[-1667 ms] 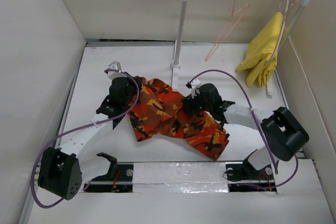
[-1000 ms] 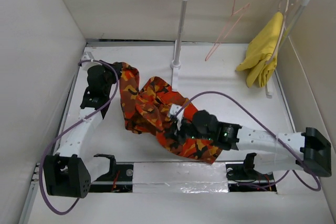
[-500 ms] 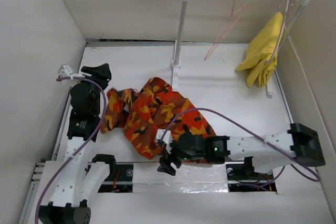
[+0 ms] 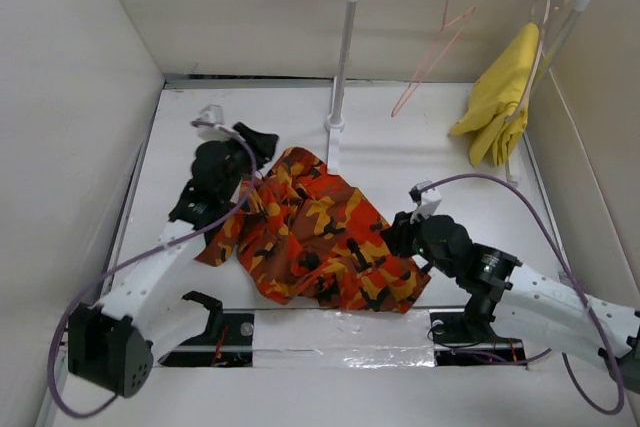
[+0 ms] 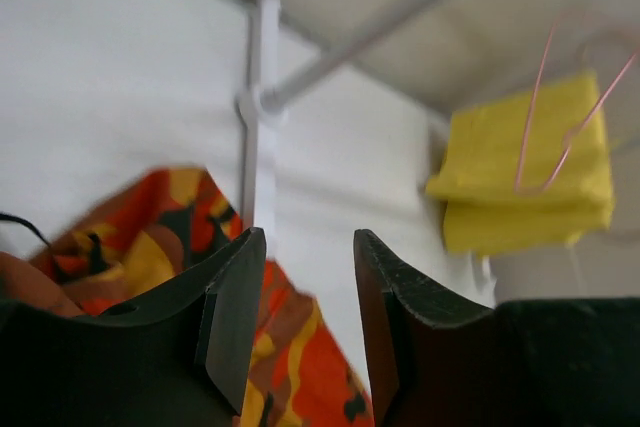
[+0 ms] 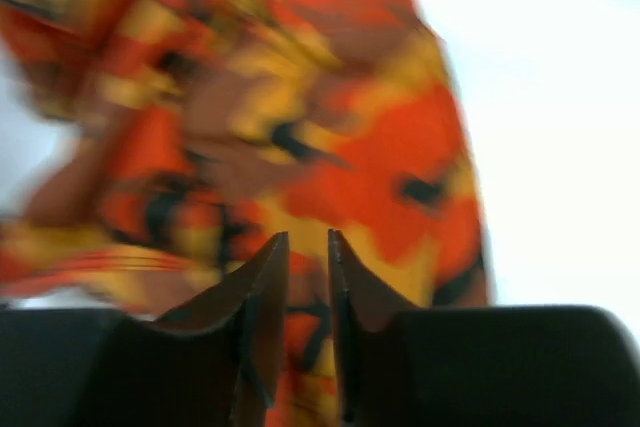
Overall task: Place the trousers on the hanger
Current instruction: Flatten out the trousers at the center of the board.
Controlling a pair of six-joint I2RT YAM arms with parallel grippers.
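Observation:
The camouflage trousers [image 4: 310,237] lie spread in a crumpled heap on the white table, mid front. They also show in the left wrist view [image 5: 150,247] and, blurred, in the right wrist view [image 6: 300,117]. The pink wire hanger [image 4: 430,52] hangs empty on the rail at the back right, and it shows in the left wrist view too [image 5: 560,117]. My left gripper [image 4: 257,140] is open and empty [image 5: 308,242], high above the trousers' back left edge. My right gripper [image 4: 397,237] is at their right edge, its jaws [image 6: 308,239] part open and empty.
A white rack with an upright post [image 4: 340,57] and a foot stands behind the trousers. A yellow garment [image 4: 497,97] hangs on a pale hanger at the rail's right end. White walls close in the table on the left, back and right.
The left gripper let go of the lifted trouser end and came back to the heap's back left edge. The right gripper moved from the front edge to the right, and the trousers spread out flatter.

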